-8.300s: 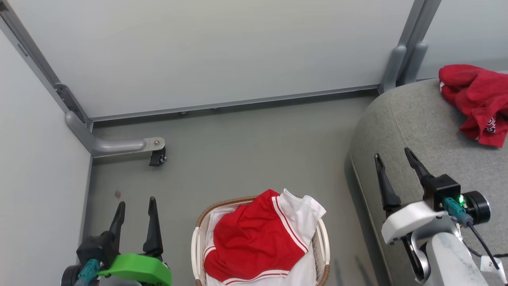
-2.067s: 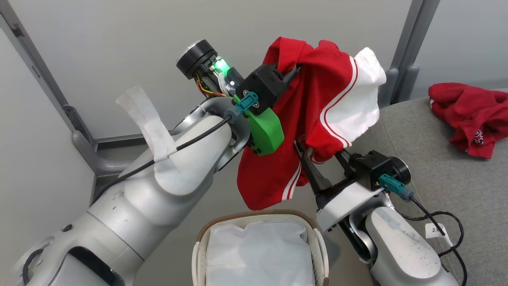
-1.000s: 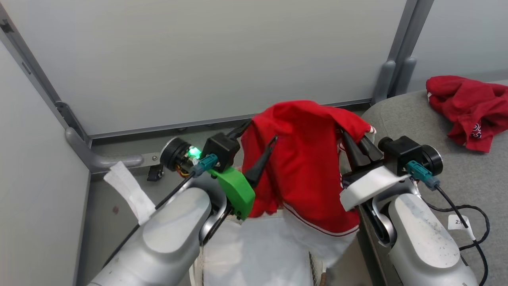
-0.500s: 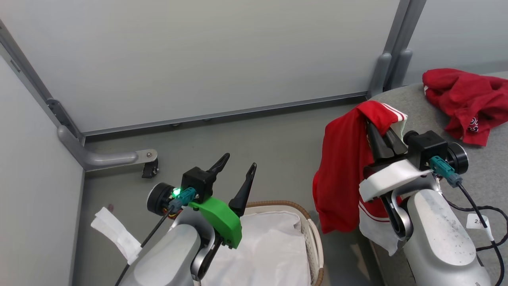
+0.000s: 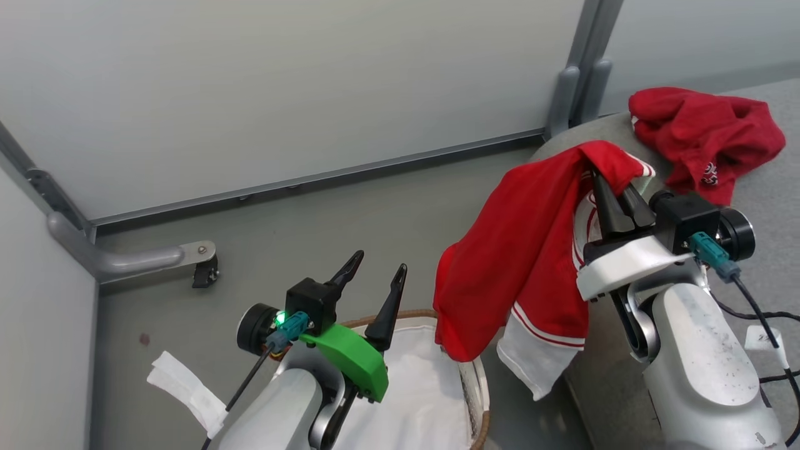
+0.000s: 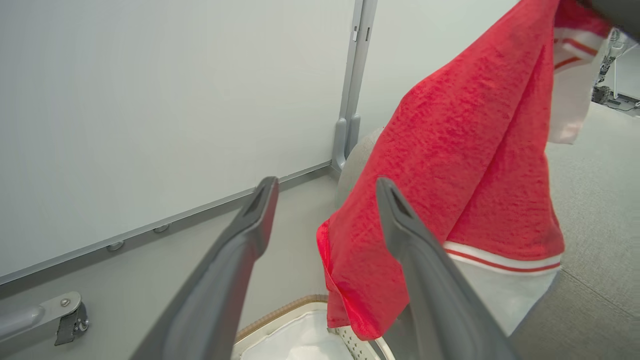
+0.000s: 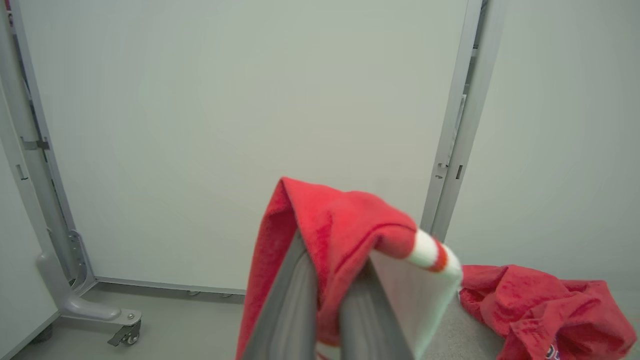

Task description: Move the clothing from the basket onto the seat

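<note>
Two pale wall panels [image 5: 281,81] (grey-framed) behind grey floor [image 5: 350,219] and sofa [image 5: 775,206].

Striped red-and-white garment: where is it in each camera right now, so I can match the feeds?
Head view: striped garment right of centre, hanging from the right gripper.
Left wrist view: upper right, hanging above the basket.
Right wrist view: bottom centre, draped over that gripper's fingers.
Shared landmark: the caster foot at the wall base.
</note>
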Tool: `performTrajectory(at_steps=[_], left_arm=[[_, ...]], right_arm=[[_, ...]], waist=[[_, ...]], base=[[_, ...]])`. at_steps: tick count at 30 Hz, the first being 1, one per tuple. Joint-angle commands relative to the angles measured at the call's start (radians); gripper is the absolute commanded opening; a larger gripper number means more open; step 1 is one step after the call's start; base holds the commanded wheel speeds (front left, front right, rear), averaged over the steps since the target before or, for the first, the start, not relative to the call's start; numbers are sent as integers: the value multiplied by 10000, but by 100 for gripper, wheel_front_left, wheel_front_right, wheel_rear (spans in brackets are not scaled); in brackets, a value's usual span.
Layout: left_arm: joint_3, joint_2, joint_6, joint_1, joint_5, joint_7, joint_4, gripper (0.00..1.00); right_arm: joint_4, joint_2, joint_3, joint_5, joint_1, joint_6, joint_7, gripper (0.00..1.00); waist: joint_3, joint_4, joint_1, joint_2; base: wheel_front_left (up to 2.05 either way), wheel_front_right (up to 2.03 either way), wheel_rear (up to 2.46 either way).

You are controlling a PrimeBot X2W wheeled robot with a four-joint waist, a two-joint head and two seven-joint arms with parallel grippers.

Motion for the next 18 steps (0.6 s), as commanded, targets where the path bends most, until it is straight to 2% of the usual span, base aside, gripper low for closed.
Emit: performTrajectory(at_steps=[1,11,18], left_arm=[[75,-25,-74,127,76,-4,-47,100],[-19,-223,-342,-50,526,-3,-200,100],[-181,-248,-421,-352,712,-3,-283,100]], right_arm=[[-68,-34,-61,-122,-182,-10,-20,0],[-172,-44,-693,-551,-547,-10,-20,0],[8,-225,-945,-572,-1377,-10,-20,0]], waist=[[212,-489,0,0],[901,-1913,0,0],[1525,-2180,0,0]], base=[[0,0,0],[0,0,0],[0,0,0]])
